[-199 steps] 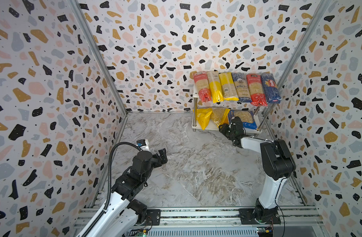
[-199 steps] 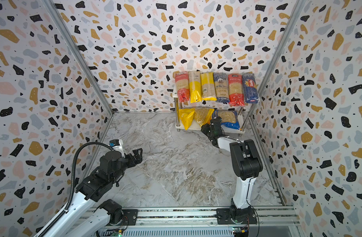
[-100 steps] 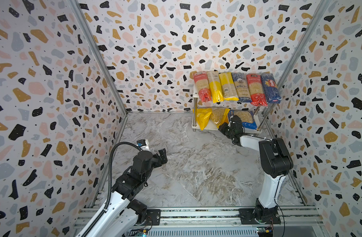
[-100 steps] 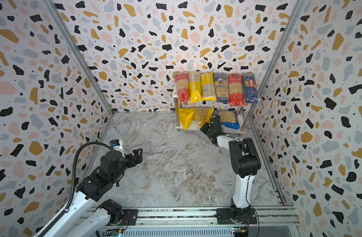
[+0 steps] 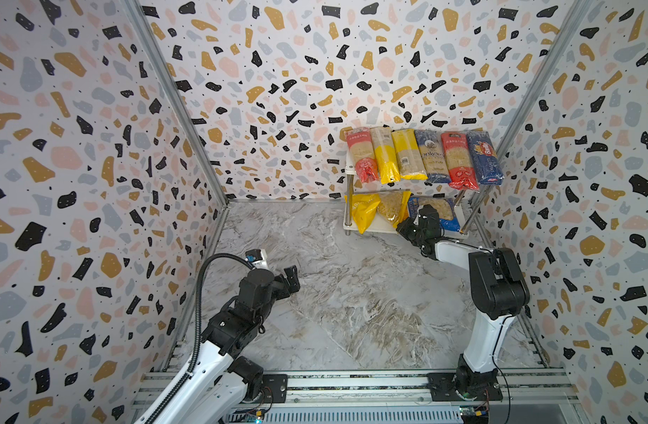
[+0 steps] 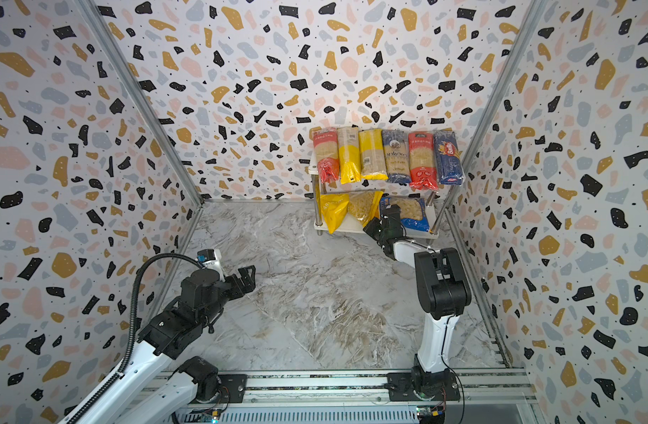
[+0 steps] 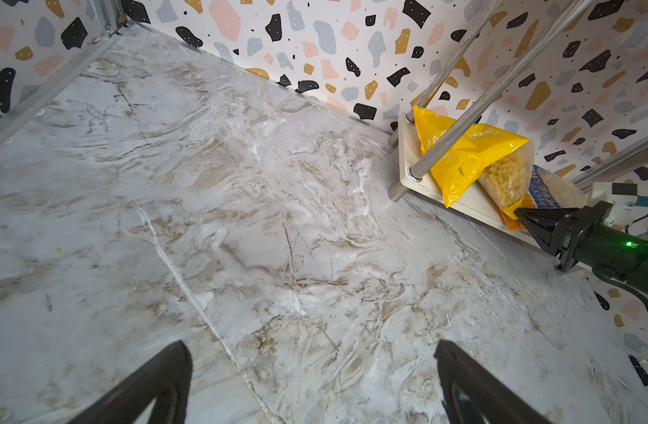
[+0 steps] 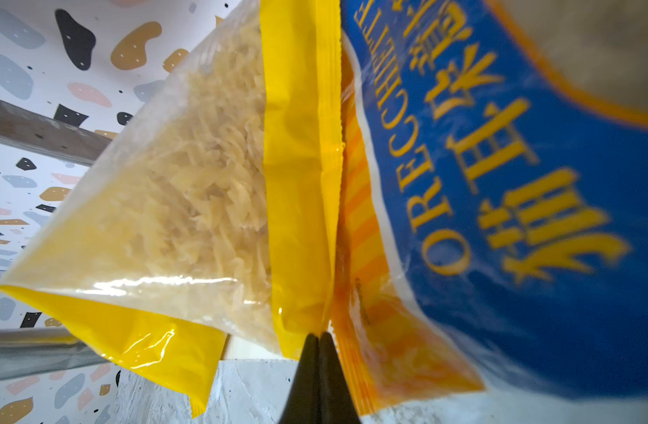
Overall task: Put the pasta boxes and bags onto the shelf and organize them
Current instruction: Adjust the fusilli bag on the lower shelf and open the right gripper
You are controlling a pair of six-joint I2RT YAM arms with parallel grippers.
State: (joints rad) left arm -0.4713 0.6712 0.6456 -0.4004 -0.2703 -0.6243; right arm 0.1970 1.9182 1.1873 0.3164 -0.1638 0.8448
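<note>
Right end effector [image 8: 318, 339] (tips together) beside blue ORECCHIETTE bag [image 8: 505, 191]

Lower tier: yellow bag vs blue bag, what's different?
In both top views, yellow bag sits left on the lower board, blue bag right. Yellow bag lies skewed, a corner poking past the front edge; blue bag looks squarer. Yellow bag's clear panel shows twisted pasta; blue bag reads ORECCHIETTE. Shared: both wide plastic bags, side by side, the shut right claw at their seam.

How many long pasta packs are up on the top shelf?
6, side by side on the top board: red, yellow, second yellow, blue-grey, second red, dark blue. None looks hidden.
</note>
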